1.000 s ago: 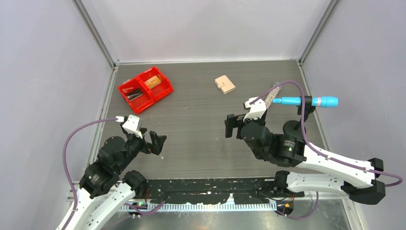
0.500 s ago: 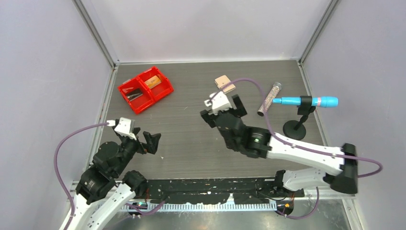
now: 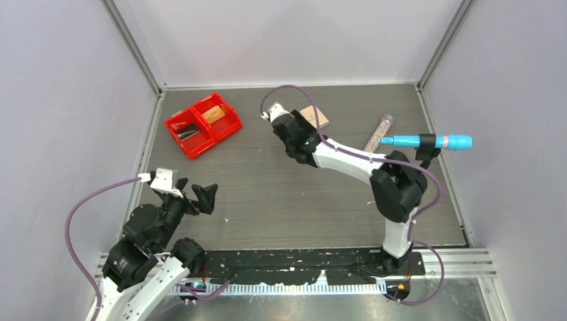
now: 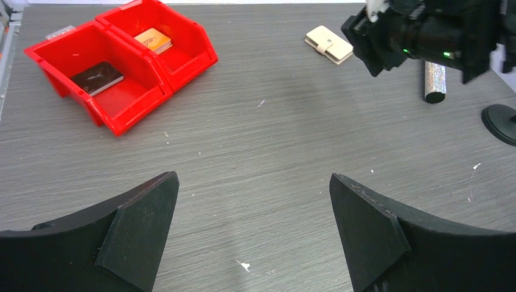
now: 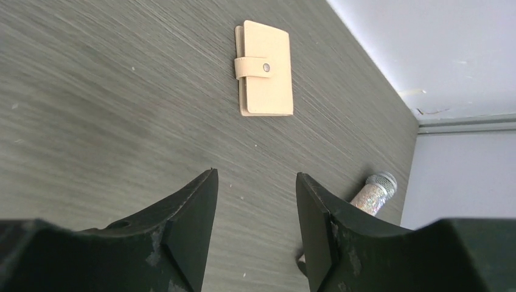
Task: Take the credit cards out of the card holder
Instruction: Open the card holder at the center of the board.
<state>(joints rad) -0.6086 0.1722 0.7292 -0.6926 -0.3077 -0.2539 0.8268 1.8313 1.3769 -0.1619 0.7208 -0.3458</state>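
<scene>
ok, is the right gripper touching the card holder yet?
Apart. The right wrist view shows a strip of bare table between the closed card holder and the right gripper, whose jaws are open.

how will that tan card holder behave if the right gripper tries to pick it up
The card holder lies flat and closed, so it is probably hard to pinch from above; it may slide on the smooth table first. It looks thin and likely light. Its snap tab is fastened, so it should stay shut when lifted.
</scene>
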